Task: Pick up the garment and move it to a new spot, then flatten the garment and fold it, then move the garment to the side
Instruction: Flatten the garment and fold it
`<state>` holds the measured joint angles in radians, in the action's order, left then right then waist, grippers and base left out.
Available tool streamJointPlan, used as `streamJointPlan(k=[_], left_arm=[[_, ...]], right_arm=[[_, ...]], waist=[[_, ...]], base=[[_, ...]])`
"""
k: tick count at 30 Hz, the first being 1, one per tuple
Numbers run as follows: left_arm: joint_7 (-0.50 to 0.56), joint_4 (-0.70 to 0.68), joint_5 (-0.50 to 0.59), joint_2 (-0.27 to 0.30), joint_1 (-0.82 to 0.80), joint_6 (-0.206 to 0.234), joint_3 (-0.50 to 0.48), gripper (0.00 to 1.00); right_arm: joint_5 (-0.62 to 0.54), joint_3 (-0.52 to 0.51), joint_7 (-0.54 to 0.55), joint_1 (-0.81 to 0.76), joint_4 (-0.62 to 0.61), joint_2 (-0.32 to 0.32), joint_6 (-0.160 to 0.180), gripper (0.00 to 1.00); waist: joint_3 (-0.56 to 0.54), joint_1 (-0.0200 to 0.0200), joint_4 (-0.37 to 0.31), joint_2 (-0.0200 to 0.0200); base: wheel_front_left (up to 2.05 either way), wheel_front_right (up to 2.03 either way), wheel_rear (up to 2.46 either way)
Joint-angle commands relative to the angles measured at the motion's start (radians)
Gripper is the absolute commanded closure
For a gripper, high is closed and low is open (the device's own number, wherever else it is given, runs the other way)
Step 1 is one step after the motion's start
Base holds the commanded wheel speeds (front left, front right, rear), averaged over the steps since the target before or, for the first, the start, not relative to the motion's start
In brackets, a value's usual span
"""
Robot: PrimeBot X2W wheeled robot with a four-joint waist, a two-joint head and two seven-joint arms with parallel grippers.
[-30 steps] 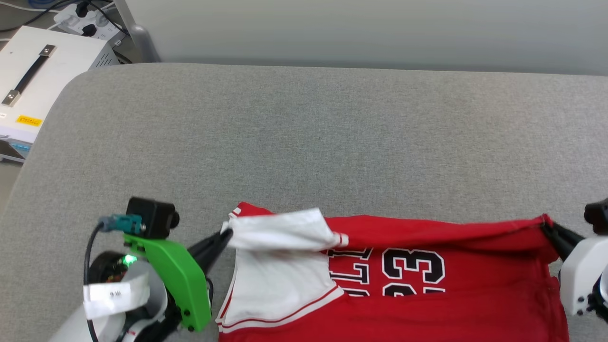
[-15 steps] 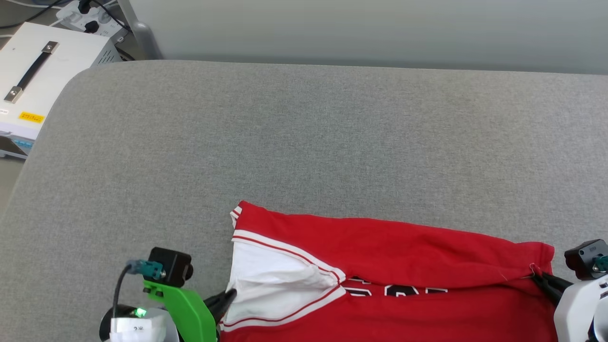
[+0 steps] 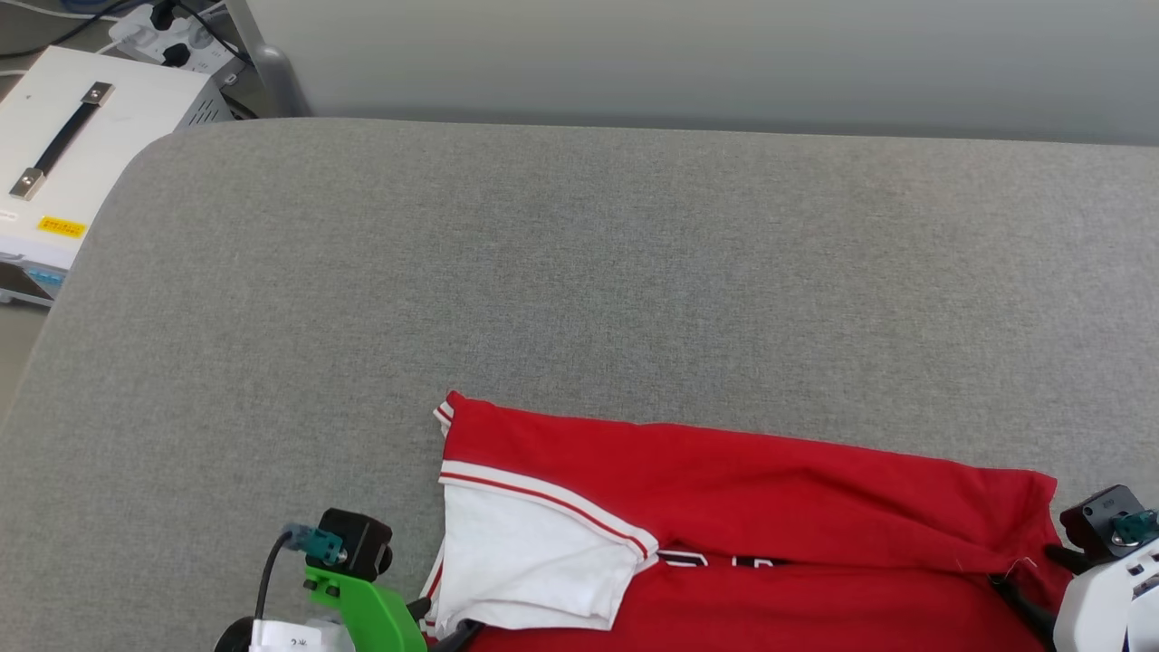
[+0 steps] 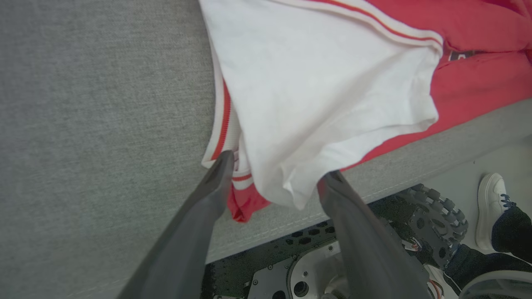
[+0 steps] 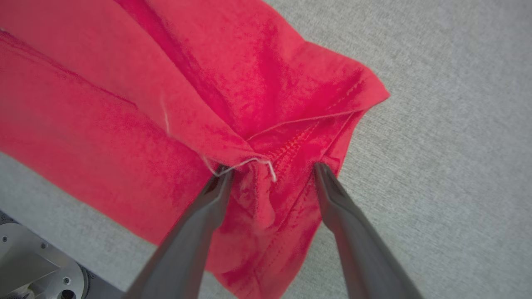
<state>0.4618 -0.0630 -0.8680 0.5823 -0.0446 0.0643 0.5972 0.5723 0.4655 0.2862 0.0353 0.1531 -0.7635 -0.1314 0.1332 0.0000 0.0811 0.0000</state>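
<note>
Item: garment (image 3: pixel 770 489), a red T-shirt with a white short sleeve (image 3: pixel 530 566) edged in red-and-white trim. It lies folded lengthwise along the near edge of the grey fabric worktop (image 3: pixel 579 272), sleeve end toward the robot's left, hem end toward its right. A sliver of black lettering (image 3: pixel 724 562) shows under the folded-over upper layer, unreadable. Left end effector (image 4: pixel 278 165): fingers spread wide, clamping nothing; the sleeve's loose corner and striped cuff lie between them, one fingertip touching the trim. Right end effector (image 5: pixel 273 168): fingers likewise apart, straddling the bunched red hem corner, from which a loose white thread (image 5: pixel 253 162) curls; nothing pinched. Surroundings: white case (image 3: pixel 63 154) with a black handle beside the worktop's far left corner, power strip (image 3: pixel 167 27) behind it; a person's white shoe (image 4: pixel 490 207) on the floor below the worktop's near edge, seen from the left wrist.
</note>
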Motion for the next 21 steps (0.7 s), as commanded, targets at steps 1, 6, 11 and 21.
streamJointPlan(k=[1,6,11,21], left_arm=[[-0.012,0.011,0.0,-0.006,-0.007,-0.008,-0.001,0.0],[-0.055,0.009,-0.009,-0.014,-0.009,-0.012,-0.026,0.0],[-0.122,-0.029,-0.008,-0.018,-0.022,0.001,-0.076,0.0],[-0.355,-0.055,0.029,-0.064,-0.029,0.028,-0.186,0.0]], right_arm=[[0.005,0.007,0.001,0.017,0.0,-0.004,0.001,0.0],[0.046,-0.018,0.028,0.019,-0.041,-0.004,0.001,0.0],[0.094,-0.104,0.096,0.002,-0.108,0.019,0.001,0.0],[0.041,-0.345,0.284,-0.086,-0.202,0.156,0.001,0.0]], waist=[[-0.011,0.0,-0.001,0.0],[-0.045,0.0,0.002,0.0],[-0.073,0.0,0.007,0.0],[-0.084,0.0,0.012,0.0]], base=[[0.0,0.0,0.0],[0.0,0.0,0.0],[0.0,0.0,0.0],[0.0,0.0,0.0]])
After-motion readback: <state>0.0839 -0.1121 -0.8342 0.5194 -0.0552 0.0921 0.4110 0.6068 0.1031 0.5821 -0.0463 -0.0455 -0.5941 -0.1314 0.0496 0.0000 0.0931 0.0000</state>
